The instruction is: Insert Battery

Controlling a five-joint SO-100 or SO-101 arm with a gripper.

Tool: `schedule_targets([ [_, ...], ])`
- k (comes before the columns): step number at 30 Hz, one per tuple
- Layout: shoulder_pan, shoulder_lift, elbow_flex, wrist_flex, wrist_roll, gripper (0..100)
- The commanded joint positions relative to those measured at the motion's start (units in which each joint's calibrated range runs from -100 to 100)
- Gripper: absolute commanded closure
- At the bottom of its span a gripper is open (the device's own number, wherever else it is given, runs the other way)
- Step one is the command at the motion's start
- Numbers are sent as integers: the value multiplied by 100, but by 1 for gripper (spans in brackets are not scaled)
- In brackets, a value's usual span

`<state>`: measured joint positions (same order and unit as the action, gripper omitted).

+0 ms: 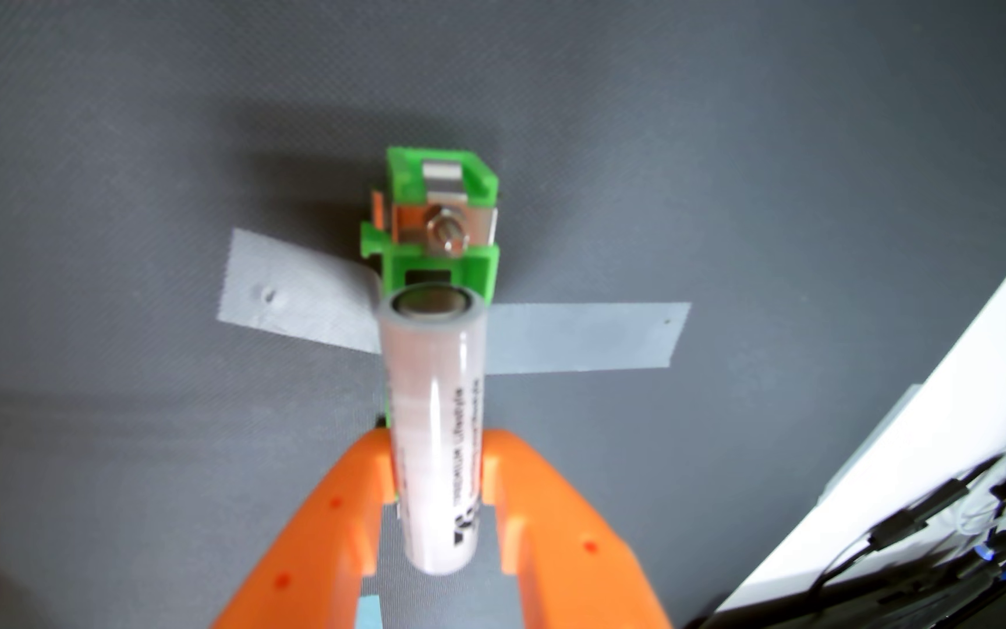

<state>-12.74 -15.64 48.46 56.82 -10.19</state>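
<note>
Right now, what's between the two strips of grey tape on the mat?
In the wrist view, the green battery holder sits between the tape strips, with the held battery above it.

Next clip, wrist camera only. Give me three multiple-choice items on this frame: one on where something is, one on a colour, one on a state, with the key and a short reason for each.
1. Where is the holder relative to the battery in the wrist view?
A. Past its far end
B. To its right on the tape
C. Behind the gripper

2. What colour is the holder?
A. Orange
B. Green
C. Blue

3. What is the gripper doing?
A. Open and empty
B. Shut on the holder
C. Shut on the battery

Key:
1. A: the holder shows just above the battery's far end, with its metal contact exposed.
2. B: its plastic frame is bright green; the orange parts are the gripper.
3. C: the battery is pinched between the two orange fingers.
</note>
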Motion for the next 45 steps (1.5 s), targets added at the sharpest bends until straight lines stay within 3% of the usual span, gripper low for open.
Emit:
schedule_targets([
  [1, 34, -183, -6, -136, -6, 99],
  [45, 34, -174, 264, -593, -62, 98],
])
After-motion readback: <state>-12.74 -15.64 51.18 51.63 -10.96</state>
